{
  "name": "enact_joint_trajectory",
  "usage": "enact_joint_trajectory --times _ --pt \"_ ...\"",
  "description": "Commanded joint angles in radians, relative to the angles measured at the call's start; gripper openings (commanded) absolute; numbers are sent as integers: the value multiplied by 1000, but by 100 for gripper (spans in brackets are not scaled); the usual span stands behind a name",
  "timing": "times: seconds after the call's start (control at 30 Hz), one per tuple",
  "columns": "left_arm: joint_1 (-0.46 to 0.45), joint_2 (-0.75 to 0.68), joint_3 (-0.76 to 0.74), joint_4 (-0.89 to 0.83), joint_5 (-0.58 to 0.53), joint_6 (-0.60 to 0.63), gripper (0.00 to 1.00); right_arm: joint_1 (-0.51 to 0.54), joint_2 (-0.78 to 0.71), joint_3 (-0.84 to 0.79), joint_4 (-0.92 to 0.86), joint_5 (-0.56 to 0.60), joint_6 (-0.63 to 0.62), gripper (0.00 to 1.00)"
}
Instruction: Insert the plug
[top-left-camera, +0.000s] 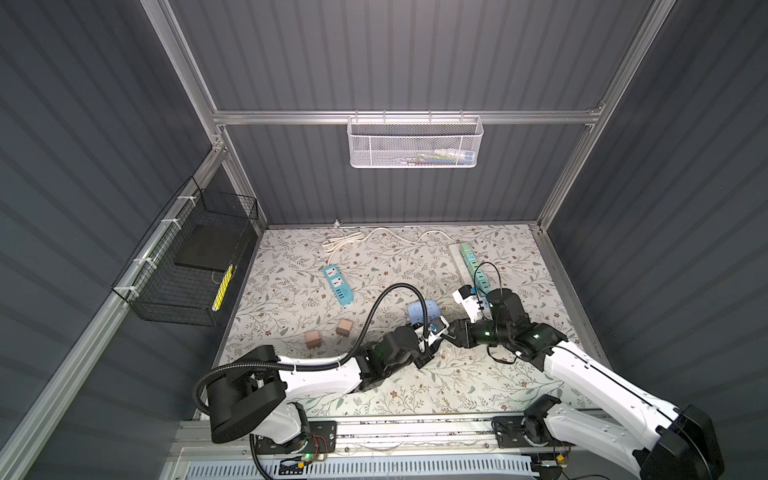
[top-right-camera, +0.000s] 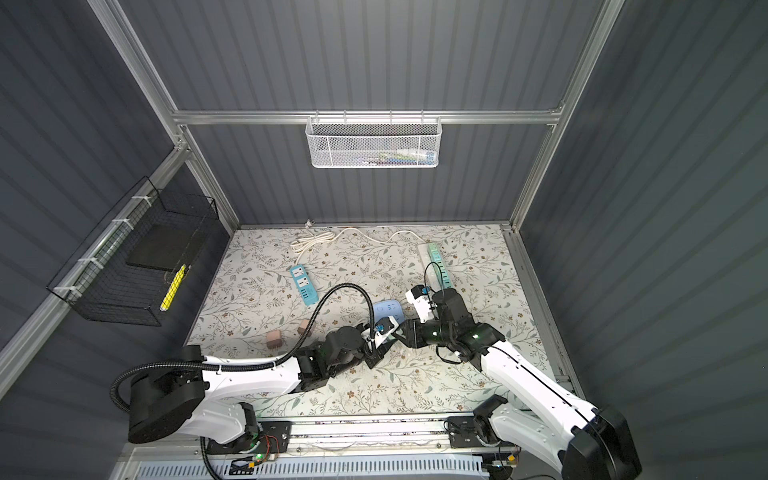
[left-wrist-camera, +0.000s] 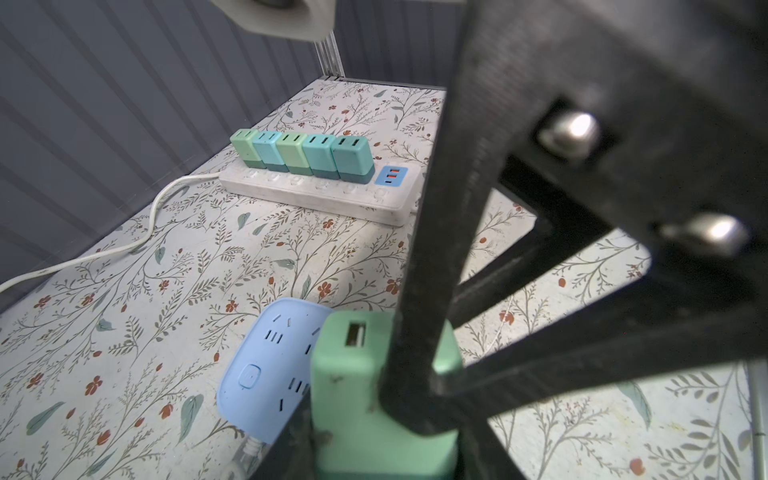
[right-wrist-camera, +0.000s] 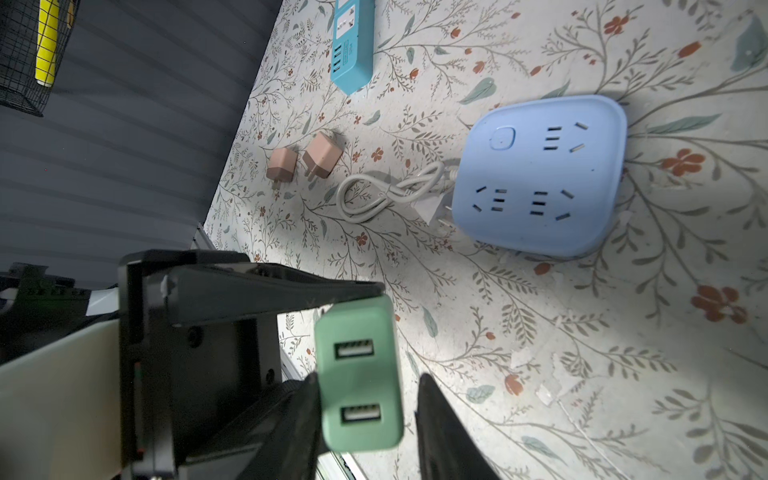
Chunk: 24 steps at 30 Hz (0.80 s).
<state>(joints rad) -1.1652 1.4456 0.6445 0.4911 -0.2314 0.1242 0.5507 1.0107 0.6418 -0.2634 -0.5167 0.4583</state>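
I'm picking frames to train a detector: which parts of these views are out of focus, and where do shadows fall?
Left wrist view: white power strip sharp, green adapter near the lens softer. Right wrist view: the adapter fairly sharp, blue socket block crisp with a faint shadow round it. Both top views: tabletop bright, walls dim.

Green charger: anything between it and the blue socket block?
Nothing visible. Only bare tablecloth lies between the green charger and the blue socket block, whose sockets look empty; its coiled cord lies off to one side.
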Motion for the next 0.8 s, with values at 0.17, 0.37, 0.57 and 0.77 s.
enact_joint_trajectory --times 0.17,0.37,0.57,0.77 --pt "1 -2 18 1 50 -12 14 11 49 33 12 -4 -21 37" --pt "1 -14 19 -33 39 -11 19 20 34 41 19 32 -9 25" --pt "4 -94 -22 -70 -139 -95 82 35 45 68 6 149 -6 20" --pt "43 -271 -128 -154 -497 -437 100 60 159 145 5 376 -38 20"
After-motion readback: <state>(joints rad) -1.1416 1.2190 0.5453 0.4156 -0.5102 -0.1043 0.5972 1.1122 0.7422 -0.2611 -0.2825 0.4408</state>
